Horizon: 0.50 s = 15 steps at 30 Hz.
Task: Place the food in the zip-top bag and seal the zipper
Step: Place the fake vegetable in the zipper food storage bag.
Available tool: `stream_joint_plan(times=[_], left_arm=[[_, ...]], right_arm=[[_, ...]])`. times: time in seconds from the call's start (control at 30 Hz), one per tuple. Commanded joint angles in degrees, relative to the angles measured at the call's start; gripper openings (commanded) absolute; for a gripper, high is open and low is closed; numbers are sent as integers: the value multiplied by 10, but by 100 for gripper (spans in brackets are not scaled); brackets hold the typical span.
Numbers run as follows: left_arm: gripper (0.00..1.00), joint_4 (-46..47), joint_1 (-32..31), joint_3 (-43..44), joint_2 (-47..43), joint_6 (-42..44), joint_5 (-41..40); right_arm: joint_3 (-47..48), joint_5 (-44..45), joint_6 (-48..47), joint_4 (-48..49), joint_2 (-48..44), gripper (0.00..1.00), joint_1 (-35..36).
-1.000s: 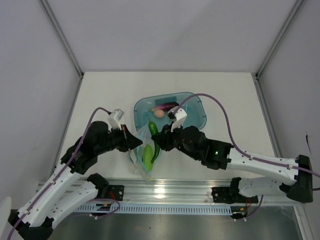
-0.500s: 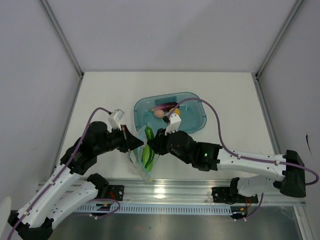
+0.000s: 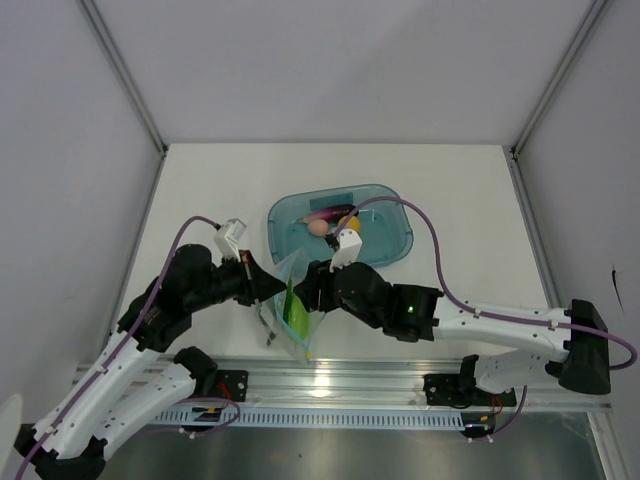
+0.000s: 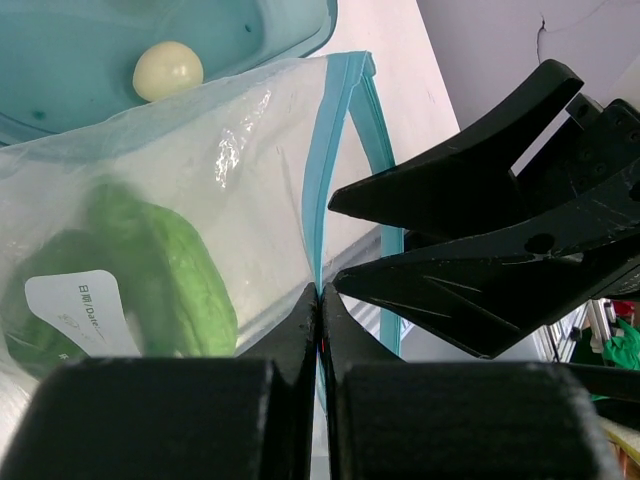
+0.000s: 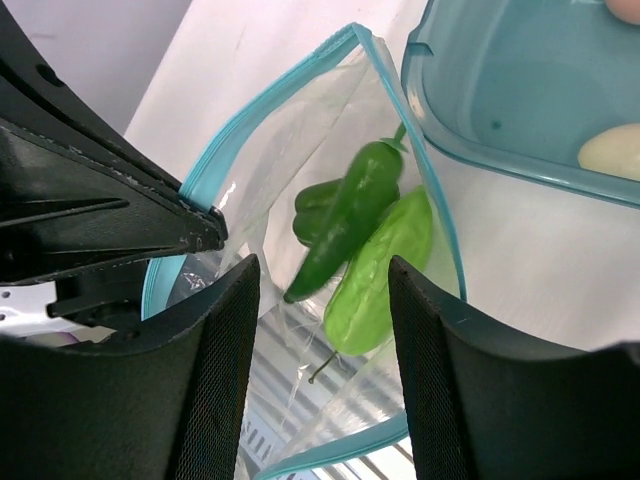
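Two green vegetables point(image 5: 350, 215) sit inside the clear bag point(image 4: 200, 130) just beside the tray point(image 5: 520, 90), the left gripper point(image 4: 320, 295) pinching its zipper point(image 4: 318, 200) tight and the right gripper point(image 5: 320, 265) spread wide above the mouth.

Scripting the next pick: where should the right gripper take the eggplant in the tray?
Grip the eggplant mid-body, coming straight down from above, jaws closing across its narrow width. It lies flat and long across the tray, and the pink ball sits close on its near side, so a side approach looks crowded.
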Motion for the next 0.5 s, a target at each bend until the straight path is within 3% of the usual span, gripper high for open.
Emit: stream_joint_plan(times=[0.0,0.47], left_arm=[[1,19,3,3,-5,-1,12],[1,19,3,-6,-12,4,3]], right_arm=[[34,20,-14,-15,3,56,3],[85,80,-72,-83,-107,55,-31]])
